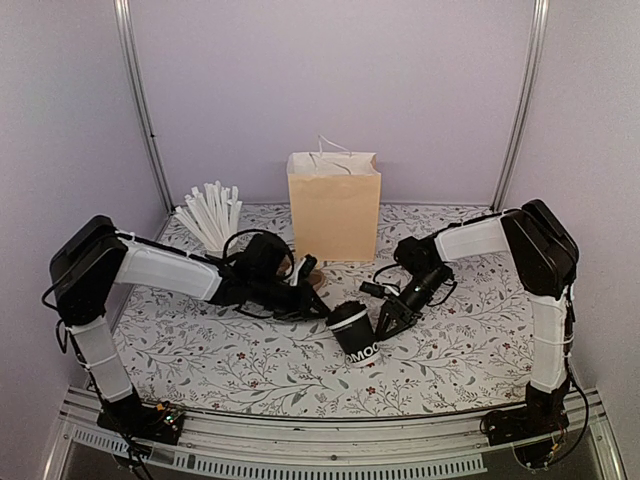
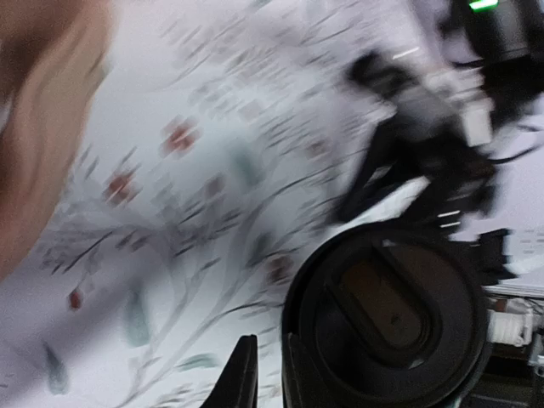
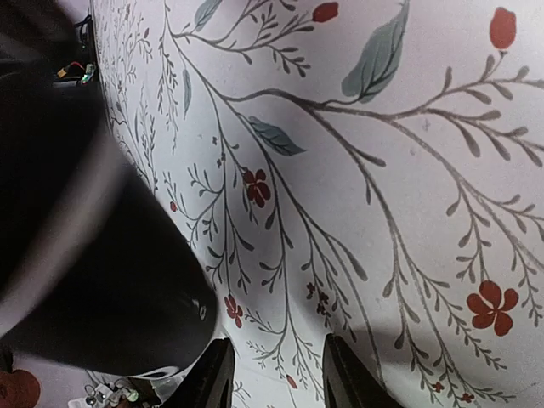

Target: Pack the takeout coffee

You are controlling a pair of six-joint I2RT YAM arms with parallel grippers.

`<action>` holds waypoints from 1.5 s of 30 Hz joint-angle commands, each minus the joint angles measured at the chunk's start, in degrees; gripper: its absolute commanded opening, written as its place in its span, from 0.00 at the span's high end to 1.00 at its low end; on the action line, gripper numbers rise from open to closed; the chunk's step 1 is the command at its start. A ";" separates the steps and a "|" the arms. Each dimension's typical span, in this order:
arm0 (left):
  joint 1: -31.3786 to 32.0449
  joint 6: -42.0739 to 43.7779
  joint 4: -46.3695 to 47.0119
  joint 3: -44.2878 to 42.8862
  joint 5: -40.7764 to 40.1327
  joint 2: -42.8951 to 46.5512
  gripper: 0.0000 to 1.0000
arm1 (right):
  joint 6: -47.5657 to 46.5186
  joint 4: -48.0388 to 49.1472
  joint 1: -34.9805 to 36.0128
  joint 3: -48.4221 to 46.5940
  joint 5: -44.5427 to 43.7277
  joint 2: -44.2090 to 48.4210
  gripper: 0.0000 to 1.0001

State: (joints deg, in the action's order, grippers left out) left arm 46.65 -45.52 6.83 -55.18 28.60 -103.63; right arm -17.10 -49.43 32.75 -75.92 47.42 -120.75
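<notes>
Position: takeout coffee [image 1: 354,335], lid on, sat on the floral table [image 1: 200,340] in front of the paper bag [image 1: 334,205], between both grippers; upright or slightly tipped, could not tell. The left gripper [image 1: 316,305] was at the lid rim; one finger [image 2: 242,378] showed just beside the lid [image 2: 387,327], other hidden, view blurred, so grip undetermined. The right gripper [image 3: 279,347] was parted, nothing between its fingers, cup just beside it; judged a brace against sliding; cup not yet bagged.
</notes>
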 commanded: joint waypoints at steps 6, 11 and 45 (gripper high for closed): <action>4.35 3.91 -28.84 0.72 -12.26 -4.53 0.90 | 0.06 2.37 0.39 1.36 -7.42 6.63 0.61; 6.53 3.08 -32.65 -5.28 -16.50 -1.58 0.90 | -0.43 2.86 0.17 1.99 -11.00 11.39 0.60; 14.10 -9.16 -15.34 -12.09 -13.64 -4.72 0.01 | -4.17 9.08 -2.34 5.95 -12.92 34.29 0.41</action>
State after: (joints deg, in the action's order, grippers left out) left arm 60.73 -54.92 -10.50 -62.98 12.12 -105.19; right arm -20.86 -41.71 30.83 -70.85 34.54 -87.55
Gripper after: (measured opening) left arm 0.997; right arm 0.594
